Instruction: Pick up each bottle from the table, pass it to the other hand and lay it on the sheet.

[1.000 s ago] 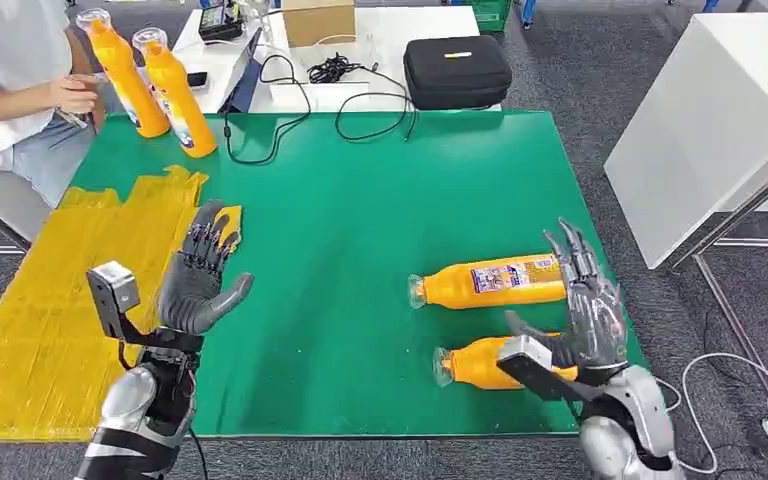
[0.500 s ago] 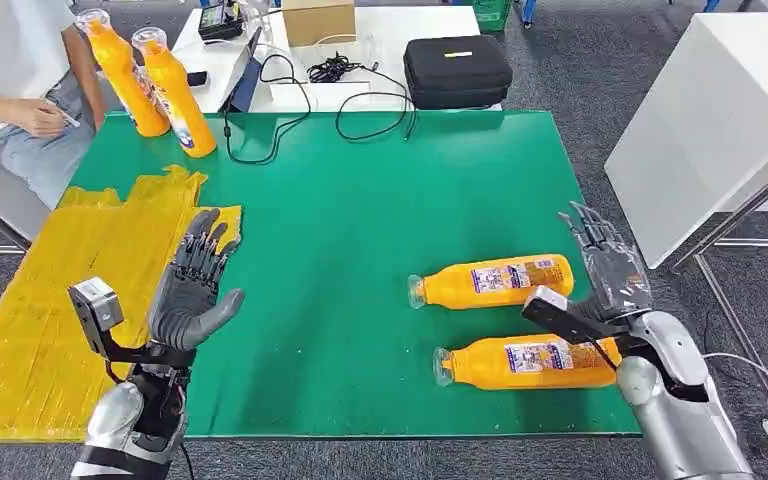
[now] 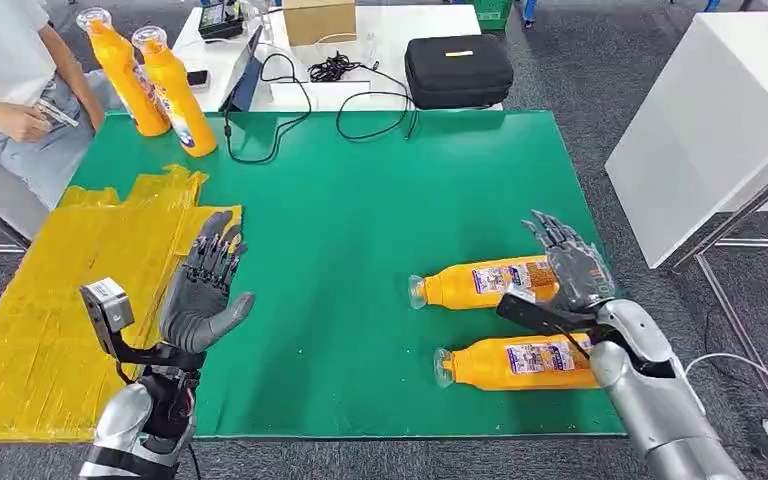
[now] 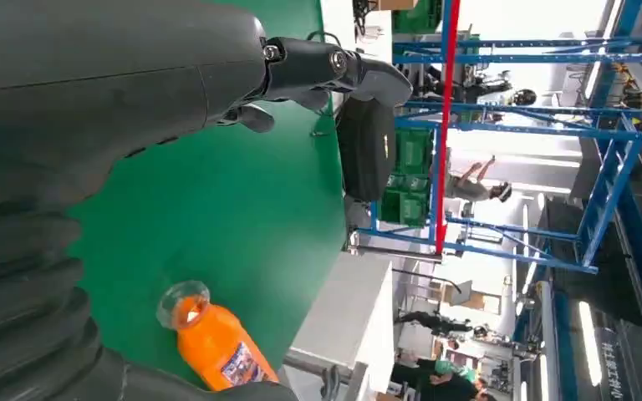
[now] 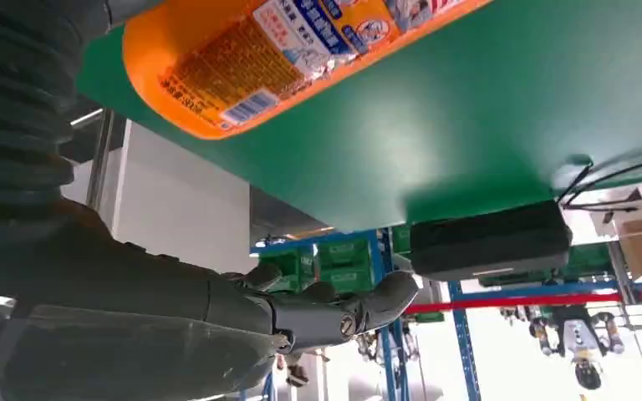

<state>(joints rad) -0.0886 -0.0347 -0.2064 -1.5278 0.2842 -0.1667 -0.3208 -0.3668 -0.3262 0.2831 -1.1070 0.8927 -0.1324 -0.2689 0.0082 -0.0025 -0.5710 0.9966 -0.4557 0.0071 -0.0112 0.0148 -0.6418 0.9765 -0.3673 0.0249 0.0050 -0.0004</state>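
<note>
Two orange bottles lie on their sides at the right end of the green table (image 3: 360, 200), caps pointing left. The far bottle (image 3: 485, 282) sits just beyond the near bottle (image 3: 520, 362), roughly parallel, a strip of green between them. The right hand (image 3: 572, 268) is over the far bottle's base end, fingers spread, holding nothing; whether it touches the bottle, cannot tell. In the right wrist view the labelled base of that bottle (image 5: 301, 50) lies close beside the hand. The left hand (image 3: 203, 290) is raised over the table's left part, palm open, fingers apart, empty. The yellow sheet (image 3: 50, 300) covers the table's left end, bare of bottles. Two more orange bottles (image 3: 155, 85) stand upright at the far left corner, near a seated person (image 3: 5, 80). A black case (image 3: 457, 70) and cables (image 3: 290, 100) lie on the white table beyond.
</note>
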